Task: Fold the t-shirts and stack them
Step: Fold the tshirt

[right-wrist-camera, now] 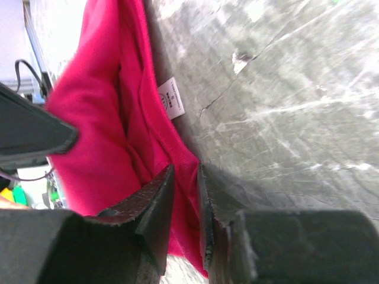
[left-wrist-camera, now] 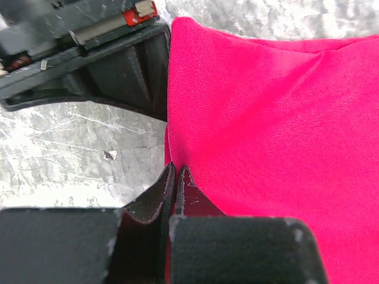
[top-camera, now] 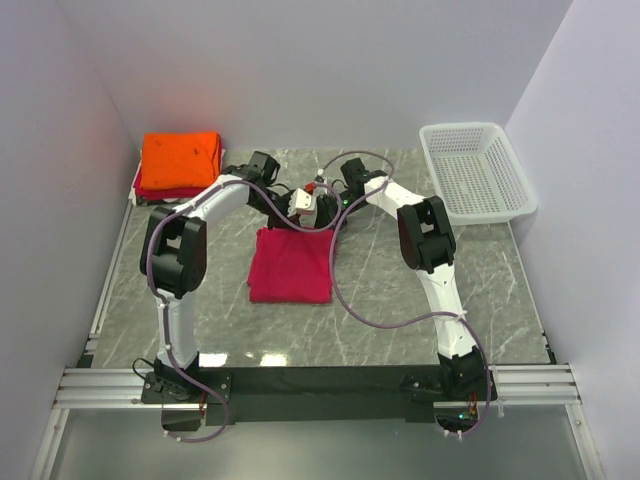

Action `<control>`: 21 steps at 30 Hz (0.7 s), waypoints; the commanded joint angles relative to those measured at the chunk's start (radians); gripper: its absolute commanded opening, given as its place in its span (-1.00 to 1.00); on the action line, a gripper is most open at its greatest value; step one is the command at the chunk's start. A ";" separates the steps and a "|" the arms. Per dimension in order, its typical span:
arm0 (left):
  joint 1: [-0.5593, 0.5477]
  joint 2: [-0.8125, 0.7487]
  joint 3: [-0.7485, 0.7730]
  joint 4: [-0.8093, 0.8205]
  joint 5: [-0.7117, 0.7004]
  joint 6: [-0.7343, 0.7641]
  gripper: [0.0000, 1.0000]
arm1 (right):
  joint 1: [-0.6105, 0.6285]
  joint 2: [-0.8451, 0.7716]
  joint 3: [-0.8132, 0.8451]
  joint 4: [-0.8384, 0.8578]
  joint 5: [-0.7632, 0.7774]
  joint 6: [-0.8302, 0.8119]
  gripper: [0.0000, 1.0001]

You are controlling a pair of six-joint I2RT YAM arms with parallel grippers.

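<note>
Grey marbled tabletop (top-camera: 400, 290), glossy, pale glare patches nearer than the left gripper (top-camera: 292, 215). Plain white walls (top-camera: 300, 70) beyond it and to both sides. White mesh basket (top-camera: 475, 175) well right of the right gripper (top-camera: 330, 210), in the back corner. Aluminium rails (top-camera: 320, 385) along near edge.

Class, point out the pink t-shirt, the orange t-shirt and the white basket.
pink t-shirt (top-camera: 290, 268): top view, centre of the fabric.
orange t-shirt (top-camera: 180, 155): top view, its upper face.
white basket (top-camera: 480, 180): top view, bare mesh floor.

Right gripper (right-wrist-camera: 185, 174) pinches the crimson-pink t-shirt (right-wrist-camera: 95, 148) near its white label (right-wrist-camera: 170, 98).
</note>
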 commanded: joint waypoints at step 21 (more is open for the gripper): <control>0.152 -0.064 0.033 0.104 0.007 -0.367 -0.09 | -0.094 -0.402 -0.237 0.149 0.243 0.076 -0.26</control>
